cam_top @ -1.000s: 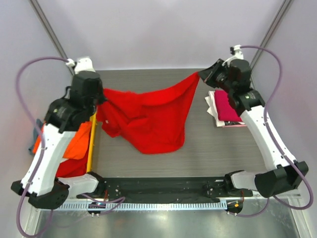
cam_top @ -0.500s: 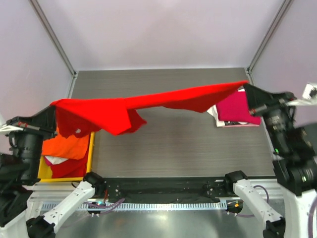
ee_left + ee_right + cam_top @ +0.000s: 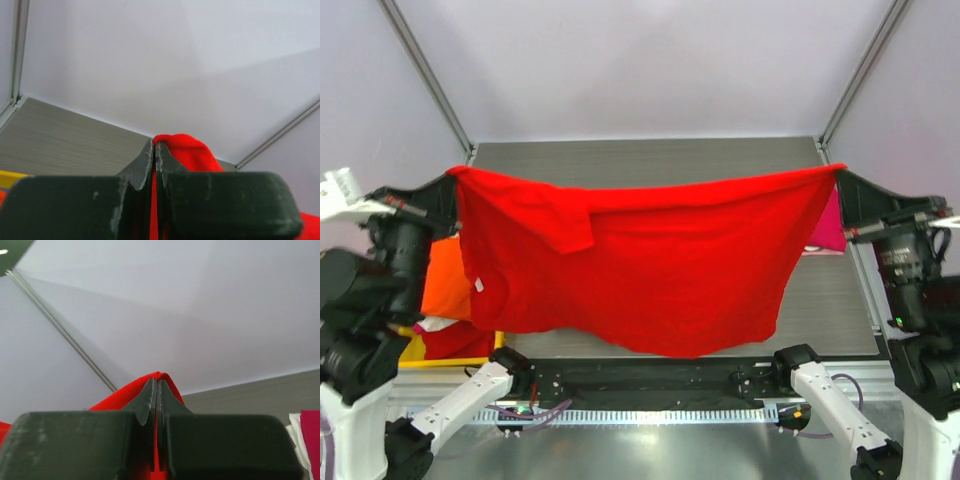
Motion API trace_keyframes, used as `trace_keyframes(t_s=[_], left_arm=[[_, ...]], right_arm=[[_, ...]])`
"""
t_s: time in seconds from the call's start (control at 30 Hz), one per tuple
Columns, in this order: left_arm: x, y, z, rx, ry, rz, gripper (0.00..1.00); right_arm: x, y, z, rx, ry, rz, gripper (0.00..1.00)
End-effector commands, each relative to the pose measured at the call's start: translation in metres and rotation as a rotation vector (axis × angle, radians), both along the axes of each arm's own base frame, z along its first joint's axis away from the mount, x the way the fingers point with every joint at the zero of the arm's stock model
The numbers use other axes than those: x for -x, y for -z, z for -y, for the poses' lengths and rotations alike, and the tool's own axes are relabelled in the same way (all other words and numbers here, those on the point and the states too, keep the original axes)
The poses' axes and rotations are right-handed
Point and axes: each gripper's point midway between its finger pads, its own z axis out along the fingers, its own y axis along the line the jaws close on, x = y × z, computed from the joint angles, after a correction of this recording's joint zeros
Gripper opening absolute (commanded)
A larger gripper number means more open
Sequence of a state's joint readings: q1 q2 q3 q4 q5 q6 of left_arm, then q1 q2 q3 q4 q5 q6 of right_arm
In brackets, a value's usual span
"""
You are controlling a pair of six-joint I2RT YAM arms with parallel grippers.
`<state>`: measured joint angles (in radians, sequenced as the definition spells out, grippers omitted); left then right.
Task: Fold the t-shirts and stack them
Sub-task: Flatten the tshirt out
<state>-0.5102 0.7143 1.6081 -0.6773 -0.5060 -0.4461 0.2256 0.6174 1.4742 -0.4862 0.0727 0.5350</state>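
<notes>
Nearest, along the bottom of the top view, a toothed metal rail (image 3: 650, 413) runs between the two arm bases. Just above it hangs the lower hem of the red t-shirt (image 3: 650, 260), which is spread wide across the middle of the frame and held up off the table (image 3: 650, 160). Its top edge is pulled nearly straight from left to right, sagging slightly in the middle.

A small white tag (image 3: 478, 284) shows on the shirt near its left edge; it is too small to read, and no other writing is visible.

At the lower left, a yellow crate (image 3: 450, 362) holds an orange shirt (image 3: 445, 285), partly hidden behind the hanging cloth.

The left gripper (image 3: 448, 186) pinches the shirt's upper left corner. In the left wrist view its fingers (image 3: 145, 160) are pressed together with red cloth bunched between and beyond their tips.

The right gripper (image 3: 840, 177) pinches the upper right corner. In its wrist view the fingers (image 3: 148, 397) are likewise closed tight on a fold of red cloth.

Behind the shirt's right edge a magenta shirt (image 3: 828, 228) lies on the table, seen also at the lower right of the right wrist view.
</notes>
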Motion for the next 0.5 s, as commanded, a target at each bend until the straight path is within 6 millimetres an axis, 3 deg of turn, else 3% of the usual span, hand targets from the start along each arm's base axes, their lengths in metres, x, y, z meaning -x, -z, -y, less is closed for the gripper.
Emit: trace_keyframes(t_s=[0.0, 0.03, 0.07, 0.1, 0.17, 0.2, 0.27, 0.3, 0.33, 0.4, 0.43, 0.47], left_arm=[[-0.063, 0.005, 0.014, 0.012, -0.113, -0.047, 0.0], [-0.075, 0.008, 0.018, 0.009, -0.129, -0.065, 0.0], [-0.105, 0.026, 0.031, -0.031, -0.152, -0.133, 0.0], [-0.117, 0.03, 0.037, -0.046, -0.155, -0.152, 0.0], [-0.144, 0.037, 0.051, -0.064, -0.147, -0.178, 0.0], [-0.173, 0.058, 0.066, -0.089, -0.137, -0.237, 0.0], [-0.201, 0.065, 0.068, -0.074, -0.141, -0.263, 0.0], [-0.233, 0.097, 0.081, -0.096, -0.126, -0.34, 0.0], [-0.248, 0.096, 0.082, -0.055, -0.13, -0.34, 0.0], [-0.288, 0.12, 0.075, -0.035, -0.14, -0.396, 0.0], [-0.321, 0.134, 0.079, -0.012, -0.144, -0.431, 0.0], [-0.338, 0.14, 0.068, 0.008, -0.162, -0.453, 0.0]], right_arm=[[-0.065, 0.028, -0.002, 0.022, 0.066, -0.15, 0.01], [-0.08, 0.04, -0.003, 0.024, 0.078, -0.195, 0.01], [-0.092, 0.047, -0.005, 0.026, 0.085, -0.222, 0.01], [-0.116, 0.065, -0.01, 0.045, 0.09, -0.287, 0.01], [-0.141, 0.086, -0.014, 0.052, 0.1, -0.345, 0.01], [-0.163, 0.106, -0.019, 0.065, 0.102, -0.402, 0.01], [-0.19, 0.127, -0.024, 0.07, 0.106, -0.442, 0.01], [-0.202, 0.137, -0.025, 0.072, 0.114, -0.46, 0.01], [-0.227, 0.155, -0.029, 0.077, 0.123, -0.494, 0.01], [-0.252, 0.164, -0.029, 0.065, 0.154, -0.507, 0.01], [-0.281, 0.174, -0.033, 0.066, 0.159, -0.528, 0.01], [-0.294, 0.173, -0.029, 0.056, 0.173, -0.531, 0.01]])
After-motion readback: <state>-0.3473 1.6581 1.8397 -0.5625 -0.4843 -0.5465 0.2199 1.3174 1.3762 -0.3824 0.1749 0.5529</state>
